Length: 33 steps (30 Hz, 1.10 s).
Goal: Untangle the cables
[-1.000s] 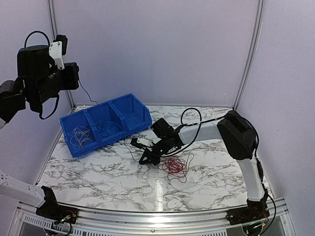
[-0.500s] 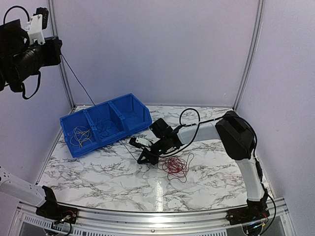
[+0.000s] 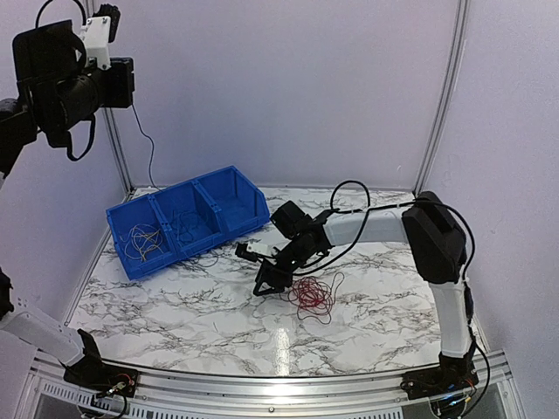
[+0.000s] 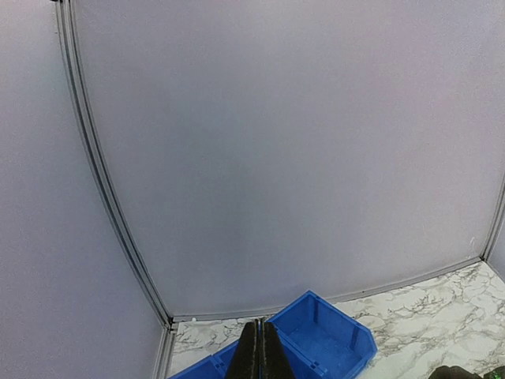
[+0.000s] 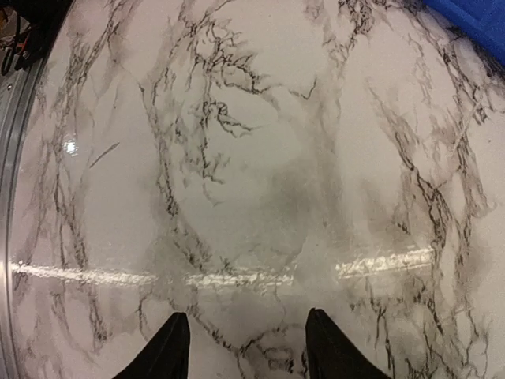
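Observation:
High at the far left, my left gripper (image 3: 128, 94) is shut on a thin dark cable (image 3: 142, 144) that hangs slack down toward the table's back left corner. In the left wrist view its fingers (image 4: 262, 347) are pressed together, and the cable is too fine to make out there. A red cable coil (image 3: 311, 295) lies on the marble. Just left of the coil, my right gripper (image 3: 265, 282) stands open and low; in the right wrist view it (image 5: 246, 317) holds nothing. Whitish-yellow cables (image 3: 141, 241) and dark ones (image 3: 187, 226) lie in the blue bin (image 3: 244, 219).
The blue bin (image 4: 357, 347) has three compartments and stands at the back left of the table. Loose dark wire (image 3: 210, 259) trails on the marble in front of it. Enclosure walls and metal posts (image 3: 445, 96) close in the back and sides.
My right gripper has opened and let go of the dark cable. That cable was stretched taut to the raised left gripper and now hangs slack. The left arm has moved higher.

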Tool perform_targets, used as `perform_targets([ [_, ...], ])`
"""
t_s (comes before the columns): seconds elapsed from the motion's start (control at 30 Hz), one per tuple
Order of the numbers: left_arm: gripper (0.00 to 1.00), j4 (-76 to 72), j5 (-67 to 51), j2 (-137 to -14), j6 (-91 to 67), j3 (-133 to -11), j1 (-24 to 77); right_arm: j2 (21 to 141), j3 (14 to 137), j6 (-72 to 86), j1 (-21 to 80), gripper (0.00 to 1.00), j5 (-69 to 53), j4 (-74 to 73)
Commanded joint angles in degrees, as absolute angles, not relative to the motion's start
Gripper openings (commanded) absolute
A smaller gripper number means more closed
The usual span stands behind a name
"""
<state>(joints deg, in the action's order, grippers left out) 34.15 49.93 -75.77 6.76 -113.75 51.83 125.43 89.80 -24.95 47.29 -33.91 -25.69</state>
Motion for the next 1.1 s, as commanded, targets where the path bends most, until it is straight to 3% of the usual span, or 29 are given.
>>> perform_targets([
  [0.0,0.0,32.9,48.0,-80.2,8.9,-118.9,50.5,115.8,90.1,-31.1,45.9,0.54,-34.0,-36.1],
  [0.4,0.0,26.2,42.5,-89.8,12.7,-122.2,39.0,96.9,71.1,-33.7,45.5,0.57,-26.4,-31.4],
  [0.6,0.0,25.5,40.1,-92.2,12.1,-119.2,32.5,94.5,68.8,-35.2,45.3,0.57,-24.3,-29.9],
  [0.8,0.0,24.7,36.8,-92.3,8.7,-111.5,26.8,95.8,67.5,-36.8,45.0,0.57,-22.3,-29.6],
  [1.07,0.0,16.8,28.4,-93.2,2.8,-92.5,24.0,96.1,66.7,-37.8,44.5,0.58,-21.0,-28.9],
])
